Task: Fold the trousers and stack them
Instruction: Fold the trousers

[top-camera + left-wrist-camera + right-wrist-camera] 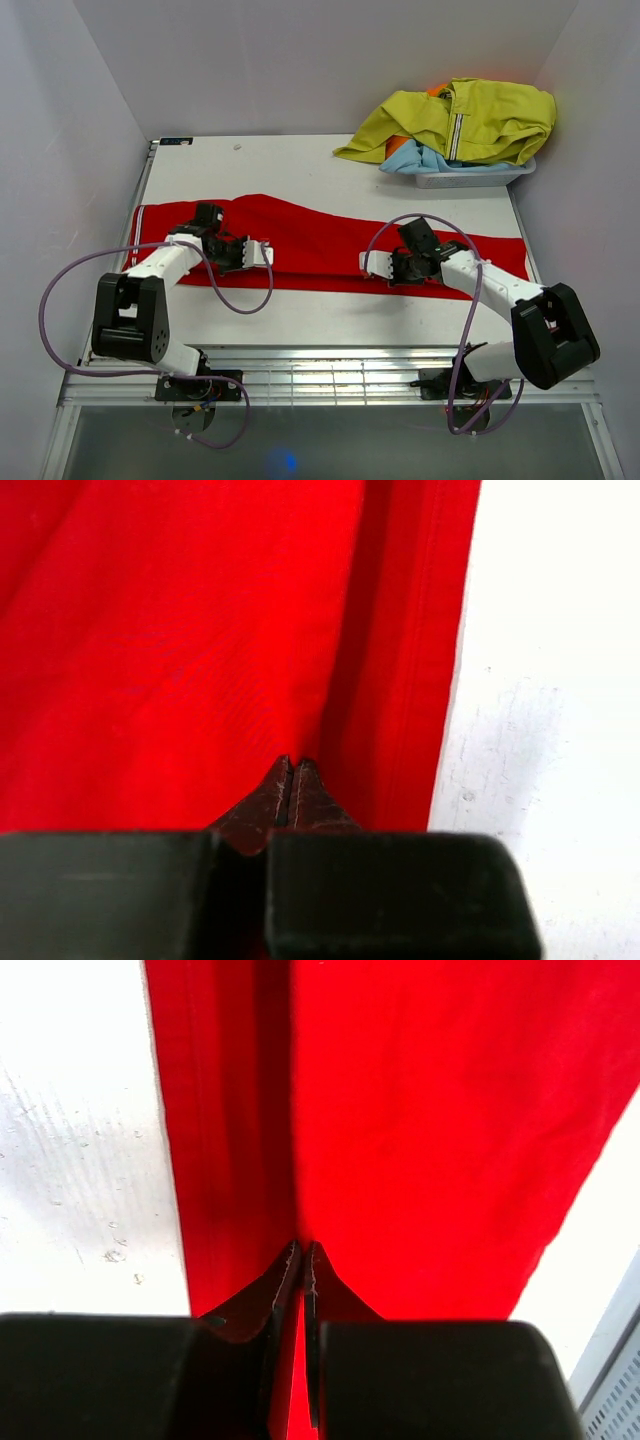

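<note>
On the white table (pixel 300 325), left gripper (pixel 266 254) and right gripper (pixel 366 263) are each shut, pinching the trousers (pixel 310 235) by the near edge. I'd lift both evenly.

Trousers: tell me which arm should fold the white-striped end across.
Left. The left tool is shut on the trousers at the near edge of that half, so it probably has the shorter carry. The right tool grips the opposite half.
</note>
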{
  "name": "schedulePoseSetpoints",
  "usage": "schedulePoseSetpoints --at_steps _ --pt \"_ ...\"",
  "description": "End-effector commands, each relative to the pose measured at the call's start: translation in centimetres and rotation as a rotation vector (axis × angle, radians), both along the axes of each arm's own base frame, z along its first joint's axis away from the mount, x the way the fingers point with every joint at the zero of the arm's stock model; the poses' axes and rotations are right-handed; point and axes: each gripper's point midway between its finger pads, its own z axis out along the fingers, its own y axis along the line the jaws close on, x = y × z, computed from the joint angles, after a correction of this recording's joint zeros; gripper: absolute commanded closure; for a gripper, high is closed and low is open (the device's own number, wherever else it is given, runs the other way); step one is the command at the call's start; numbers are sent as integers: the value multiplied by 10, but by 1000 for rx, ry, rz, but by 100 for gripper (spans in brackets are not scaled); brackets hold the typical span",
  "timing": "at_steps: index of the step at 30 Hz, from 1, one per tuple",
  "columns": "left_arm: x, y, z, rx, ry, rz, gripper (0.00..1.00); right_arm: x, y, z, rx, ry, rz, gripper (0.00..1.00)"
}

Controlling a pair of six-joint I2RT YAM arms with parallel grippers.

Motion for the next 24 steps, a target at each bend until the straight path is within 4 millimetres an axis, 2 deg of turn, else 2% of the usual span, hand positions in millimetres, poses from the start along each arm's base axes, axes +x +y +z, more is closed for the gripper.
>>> schedulePoseSetpoints --at_steps 1,6,8,11,13,14,16,17,20,22,24 --pt "4 -2 29 -10 -55 -6 100 11 6 25 39 -40 -5 92" --pt "0 -2 60 -31 -85 10 100 15 9 48 74 -72 -9 92" --pt "-1 -1 71 -31 -110 6 100 13 8 56 81 -77 -4 92" --pt "-15 0 77 -30 -97 -10 100 0 2 56 68 -58 9 92" --pt "-25 1 66 -23 -64 -17 100 -8 -2 47 53 -44 20 92" --pt "-28 1 61 -21 -53 -19 100 -17 -8 32 30 -13 27 92" --pt "-37 1 44 -25 -5 -14 100 -22 -12 17 12 5 25 92" --pt "-41 0 36 -28 19 -16 100 -31 -17 1 -7 42 23 92" --pt "-47 3 6 -15 87 12 100 -35 -20 -21 -25 67 17 92" --pt "-51 5 -16 -1 125 21 100 -33 -19 -28 -26 79 1 92" --pt "-51 7 -26 8 144 40 100 -29 -17 -34 -27 90 -10 92"
